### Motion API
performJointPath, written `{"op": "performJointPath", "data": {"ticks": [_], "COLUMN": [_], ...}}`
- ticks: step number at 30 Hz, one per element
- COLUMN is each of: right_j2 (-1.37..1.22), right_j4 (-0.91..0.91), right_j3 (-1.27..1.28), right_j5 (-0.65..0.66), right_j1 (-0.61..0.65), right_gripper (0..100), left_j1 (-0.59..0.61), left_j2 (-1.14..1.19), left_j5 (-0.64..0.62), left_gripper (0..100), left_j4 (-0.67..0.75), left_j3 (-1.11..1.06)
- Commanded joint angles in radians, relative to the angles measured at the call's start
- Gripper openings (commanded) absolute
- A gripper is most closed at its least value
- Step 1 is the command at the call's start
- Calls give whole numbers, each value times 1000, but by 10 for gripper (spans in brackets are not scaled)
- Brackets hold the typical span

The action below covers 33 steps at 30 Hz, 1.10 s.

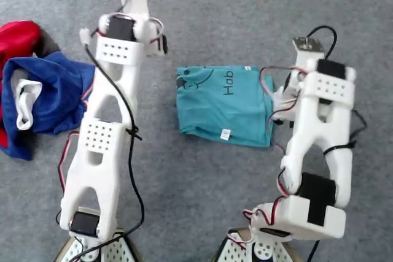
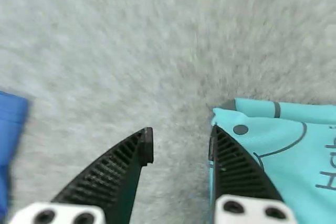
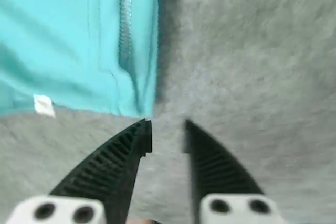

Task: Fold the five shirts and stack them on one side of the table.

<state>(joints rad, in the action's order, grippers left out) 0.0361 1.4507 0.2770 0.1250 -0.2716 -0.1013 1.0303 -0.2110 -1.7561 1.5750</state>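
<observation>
A short line of dark lettering (image 1: 228, 83) runs sideways across the folded teal shirt (image 1: 212, 115) lying on the table (image 1: 245, 16) between my two arms, beside a dark line drawing (image 1: 195, 80). My left wrist camera catches just part of that lettering. A small white tag (image 1: 225, 134) sits near the shirt's hem, its print too small to read from above or from my right wrist.

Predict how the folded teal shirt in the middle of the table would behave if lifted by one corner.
The teal shirt is thin cloth folded in layers, so lifted by one corner it would probably droop and unfold. Pushed, it would likely bunch rather than slide, since the table has a fuzzy grey cover.
</observation>
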Motion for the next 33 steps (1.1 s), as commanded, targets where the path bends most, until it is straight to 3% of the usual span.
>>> {"op": "performJointPath", "data": {"ticks": [1, 7, 9, 19, 25, 31, 33], "right_j2": [51, 50, 38, -131, -257, -260, -265], "right_j4": [-81, -304, -356, -493, -483, -298, -245], "right_j3": [108, 211, 214, 206, 134, -15, -67], "right_j5": [-178, -404, -457, -557, -580, -578, -562], "right_j1": [80, 215, 256, 281, 282, 275, 273], "right_gripper": [221, 276, 300, 338, 317, 28, 25], "left_j1": [13, -21, -16, 58, 51, 36, 36], "left_j2": [-166, -450, -557, -1030, -1023, -947, -914], "left_j5": [55, 103, 103, 107, 106, 106, 107], "left_gripper": [198, 198, 198, 203, 203, 203, 203], "left_j4": [-9, -5, 55, 684, 749, 750, 743], "left_j3": [-137, -700, -908, -1834, -1903, -1876, -1856]}}
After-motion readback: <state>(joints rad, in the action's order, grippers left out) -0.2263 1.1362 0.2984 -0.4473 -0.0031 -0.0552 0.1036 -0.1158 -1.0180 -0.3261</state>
